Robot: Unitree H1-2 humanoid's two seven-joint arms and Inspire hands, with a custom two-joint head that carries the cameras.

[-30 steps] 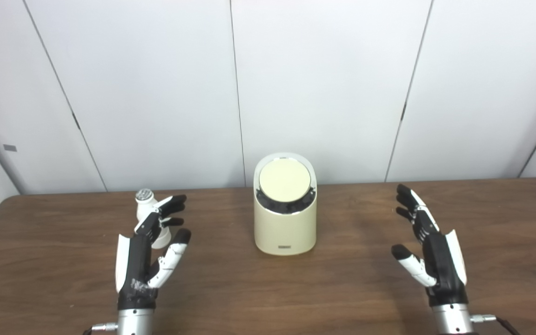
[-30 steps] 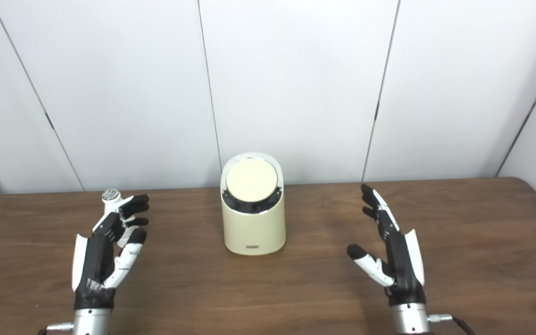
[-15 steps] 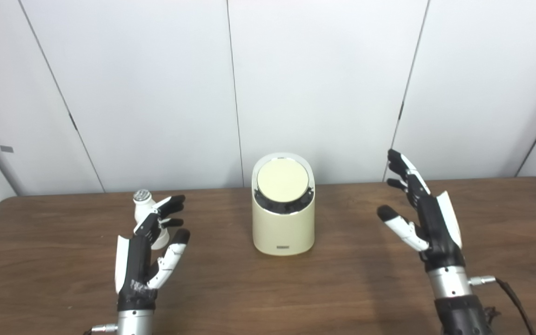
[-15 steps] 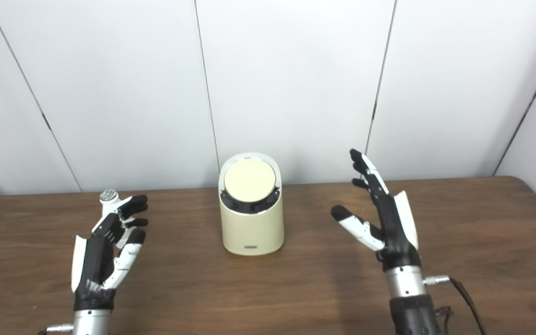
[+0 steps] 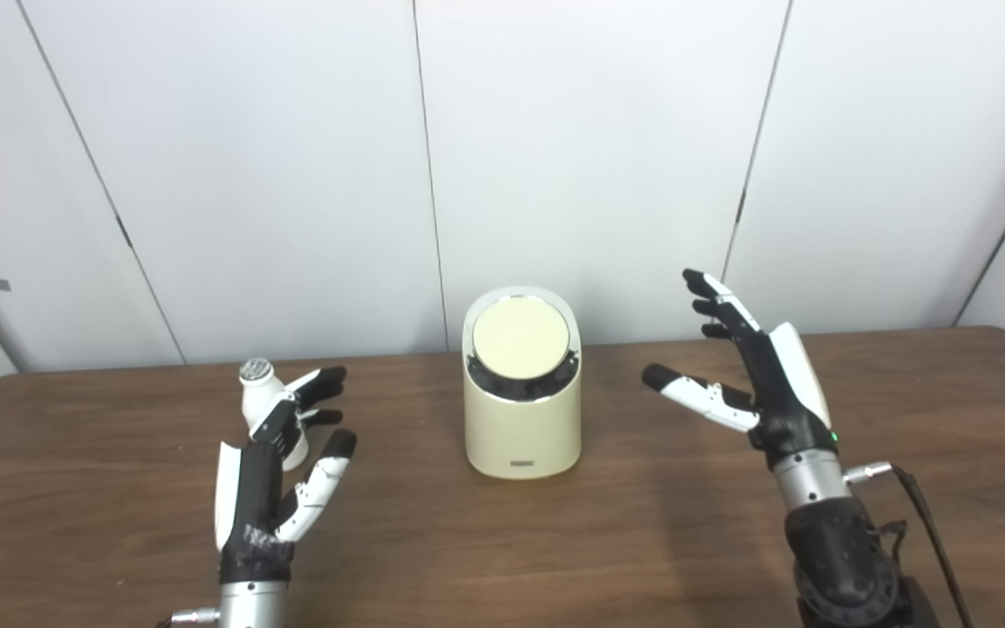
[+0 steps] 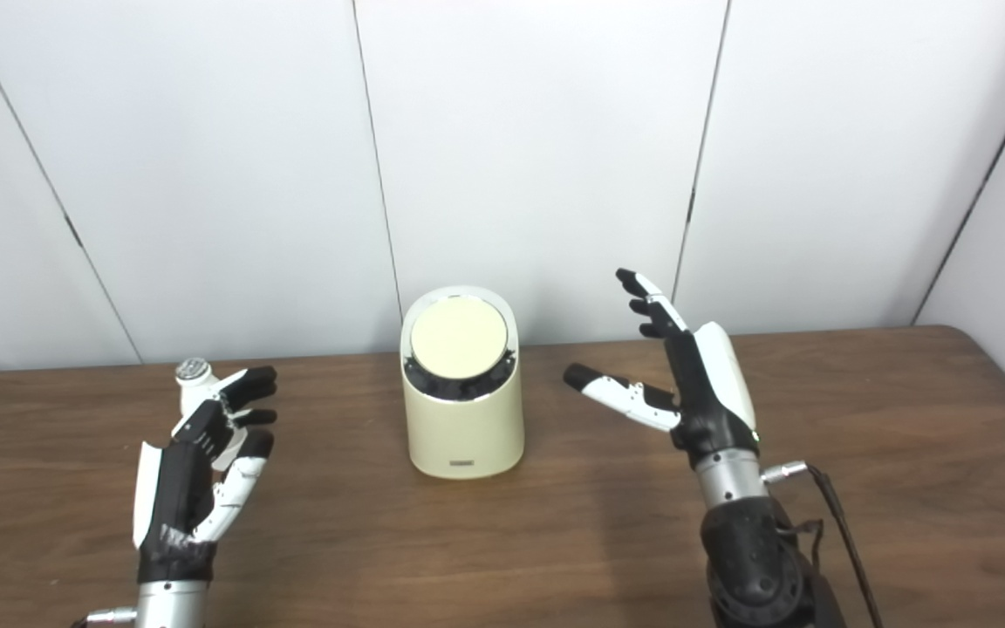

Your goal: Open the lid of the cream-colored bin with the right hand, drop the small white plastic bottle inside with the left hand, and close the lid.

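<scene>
Left eye view shows one small white plastic bottle (image 5: 260, 403), partly hidden behind the fingers of the left hand (image 5: 269, 488), at 9 o'clock from one cream-colored cylindrical bin (image 5: 522, 388) on the brown wooden table (image 5: 502, 549). Its round lid (image 5: 521, 340) is closed; the small front label is unreadable. Both hands hold nothing, fingers spread; the right hand (image 5: 751, 371) hovers at the bin's 3 o'clock.

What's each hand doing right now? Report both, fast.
Left hand: open, fingers apart, holding nothing, beside the white bottle.
Right hand: open, fingers spread, raised to the right of the bin.
</scene>
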